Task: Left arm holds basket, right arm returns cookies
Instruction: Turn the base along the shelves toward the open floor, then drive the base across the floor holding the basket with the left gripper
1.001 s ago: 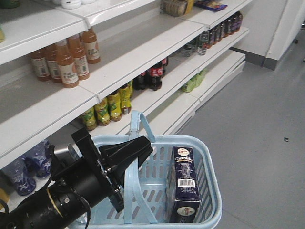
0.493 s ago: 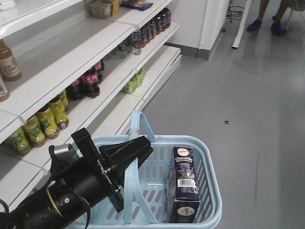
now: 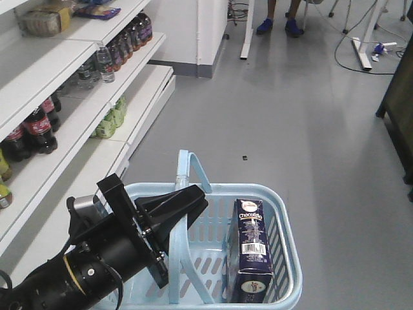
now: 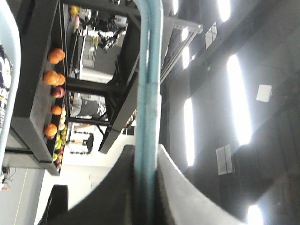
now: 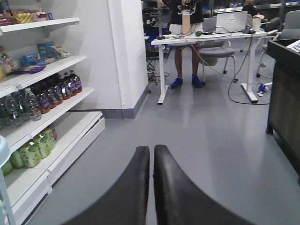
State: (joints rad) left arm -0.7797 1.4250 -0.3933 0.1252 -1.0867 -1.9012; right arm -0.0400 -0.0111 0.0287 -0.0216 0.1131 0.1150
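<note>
The left gripper [image 3: 192, 199] is seen clamped shut on the raised handle [image 3: 175, 258] of the basket [image 3: 287, 226]. In the left wrist view the handle is pinched tight btwn the two fingers [image 4: 187, 201], w/ no gap. The right gripper [image 5: 152, 157] is closed, its tips pressed together and nothing held.

The cookies [image 3: 252, 248] are stood upright in the basket's right half, close against the right wall. Long axis is vertical, barcode panel turned toward the camera. The top face is exposed near rim height, so a grasp from above is judged possible. The left arm is occupied, so only the right arm is free for the pick, and the box is judged to sit on that arm's side.

From the right gripper the basket is judged to lie low and to the left. Only a pale-blue sliver [image 5: 3, 154] is caught at the left edge of the right wrist view, and the box isn't seen there at all. The right arm is not seen in the front view. The box bottom is hidden by the basket's near rim. Shelves [image 3: 64, 84] run along the left; which shelf the box belongs on can't be told.
</note>
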